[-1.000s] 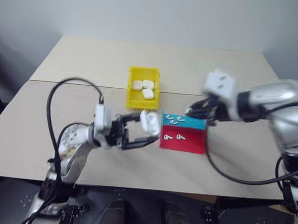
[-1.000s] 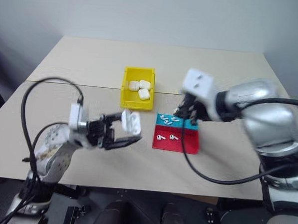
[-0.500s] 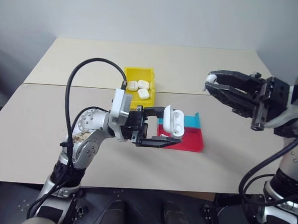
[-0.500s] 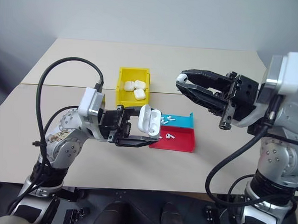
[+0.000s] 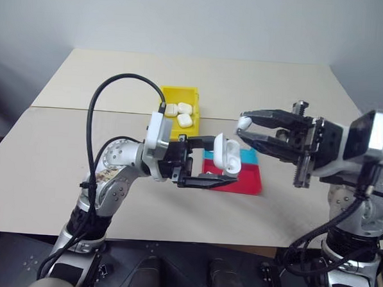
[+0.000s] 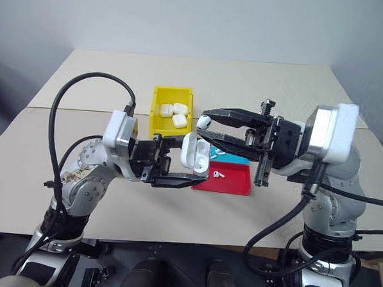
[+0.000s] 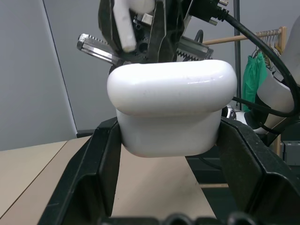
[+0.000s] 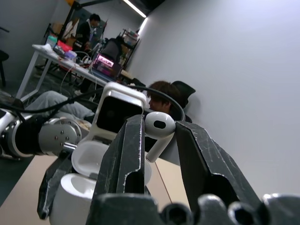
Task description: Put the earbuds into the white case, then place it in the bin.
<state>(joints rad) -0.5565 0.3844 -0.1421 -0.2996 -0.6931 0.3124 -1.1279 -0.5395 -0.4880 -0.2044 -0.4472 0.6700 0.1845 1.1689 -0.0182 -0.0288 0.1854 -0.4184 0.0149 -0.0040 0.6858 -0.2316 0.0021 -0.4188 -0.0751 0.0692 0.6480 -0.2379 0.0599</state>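
The white case [image 5: 227,153], lid flipped open, is pinched between the fingers of the left gripper [image 5: 220,160] above the blue-and-red tray [image 5: 250,179], while the right gripper [image 6: 205,129], just beside it, nips one earbud [image 8: 158,130] at its fingertips, the yellow bin [image 5: 179,99] lying beyond.

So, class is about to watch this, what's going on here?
The left end effector holds an open white case above the table, lid flipped up. The right end effector pinches one earbud and has it close to the case, not yet in. More earbuds lie in the blue-and-red tray, and three cases sit in the yellow bin.
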